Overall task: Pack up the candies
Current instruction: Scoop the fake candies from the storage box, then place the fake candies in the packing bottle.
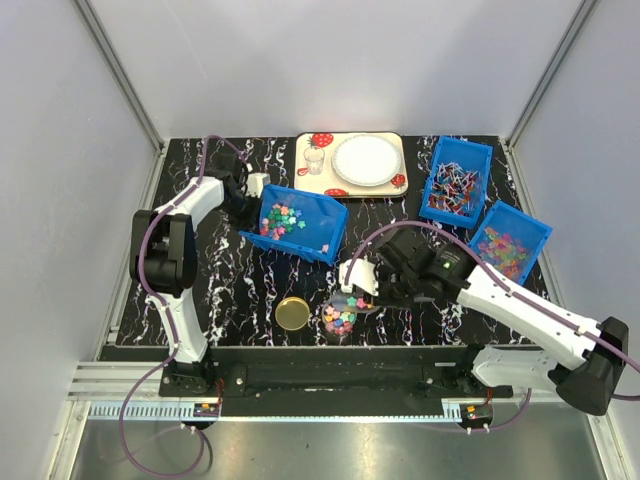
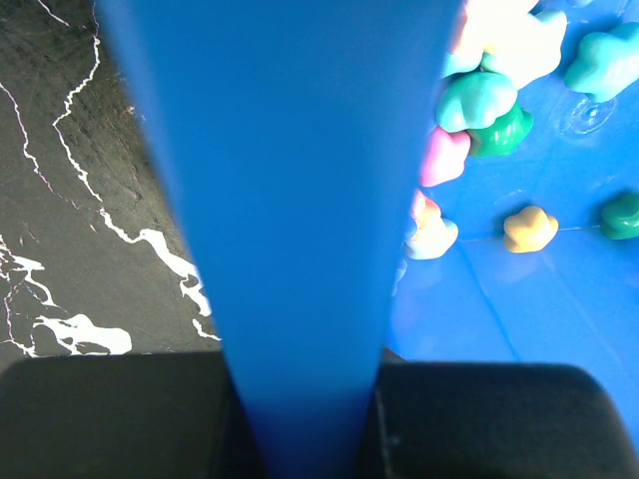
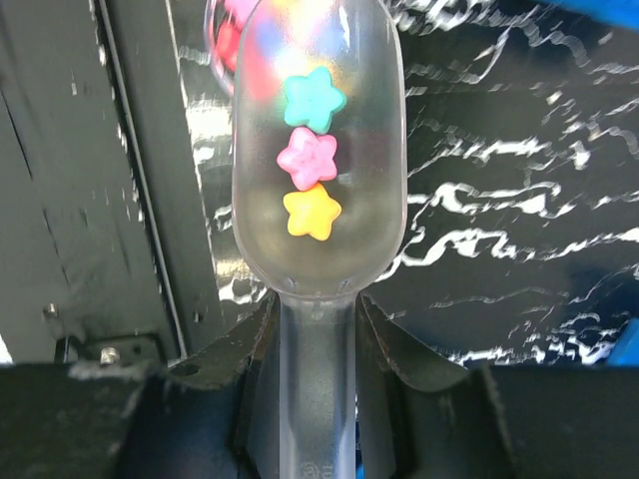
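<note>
Clear scoop point(image 3: 318, 200) pinched in right gripper point(image 3: 316, 324), left gripper point(image 2: 300, 404) clamping blue bin point(image 2: 280, 150)

A tray point(image 1: 362, 190) lies at the far middle of the table point(image 1: 200, 290), with a plate point(image 1: 366, 160) on it and a glass point(image 1: 315, 160) left of the plate. In front of the tray, slightly left, sits a bin point(image 1: 338, 235) holding candies point(image 1: 283, 220). The left gripper point(image 1: 252, 200) grips the bin's left wall. Two more bins stand at the right: the sticks bin point(image 1: 485, 150) behind and the third bin point(image 1: 540, 228) in front. Near the front edge stands a jar point(image 1: 340, 318), with a lid point(image 1: 293, 313) just to its left. The right gripper point(image 3: 318, 329) holds a scoop point(image 3: 318, 150) with its tip over the jar.
</note>
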{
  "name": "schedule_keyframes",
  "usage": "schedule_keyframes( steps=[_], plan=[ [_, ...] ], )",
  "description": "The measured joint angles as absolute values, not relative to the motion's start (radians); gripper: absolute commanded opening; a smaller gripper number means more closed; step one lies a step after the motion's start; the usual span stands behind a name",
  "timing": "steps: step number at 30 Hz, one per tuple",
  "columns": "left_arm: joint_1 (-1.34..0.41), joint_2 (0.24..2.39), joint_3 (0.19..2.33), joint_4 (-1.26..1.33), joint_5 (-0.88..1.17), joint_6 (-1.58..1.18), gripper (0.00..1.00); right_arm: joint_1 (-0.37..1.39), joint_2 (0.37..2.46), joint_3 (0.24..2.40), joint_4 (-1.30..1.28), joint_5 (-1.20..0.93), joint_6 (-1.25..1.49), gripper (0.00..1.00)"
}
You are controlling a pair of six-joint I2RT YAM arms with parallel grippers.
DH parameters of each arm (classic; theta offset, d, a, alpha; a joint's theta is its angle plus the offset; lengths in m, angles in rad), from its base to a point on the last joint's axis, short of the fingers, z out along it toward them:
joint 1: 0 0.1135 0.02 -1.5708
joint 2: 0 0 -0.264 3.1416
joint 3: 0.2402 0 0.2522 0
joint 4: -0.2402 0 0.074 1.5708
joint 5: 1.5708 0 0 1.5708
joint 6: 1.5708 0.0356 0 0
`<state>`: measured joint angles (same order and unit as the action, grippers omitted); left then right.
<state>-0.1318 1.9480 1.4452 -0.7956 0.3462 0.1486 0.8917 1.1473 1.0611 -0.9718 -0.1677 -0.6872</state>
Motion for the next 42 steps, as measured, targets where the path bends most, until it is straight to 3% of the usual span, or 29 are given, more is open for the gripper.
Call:
schedule_keyframes(
  steps=[15, 42],
  plan=[
    [-0.132, 1.950, 1.447, -0.796, 0.347, 0.149, 0.00, 0.996, 1.296, 1.109, -1.101, -0.012, -0.714, 0.00],
    [-0.132, 1.950, 1.447, -0.796, 0.348, 0.149, 0.00, 1.071, 1.387, 1.223, -1.159, 0.101, -0.718, 0.00]
  ],
)
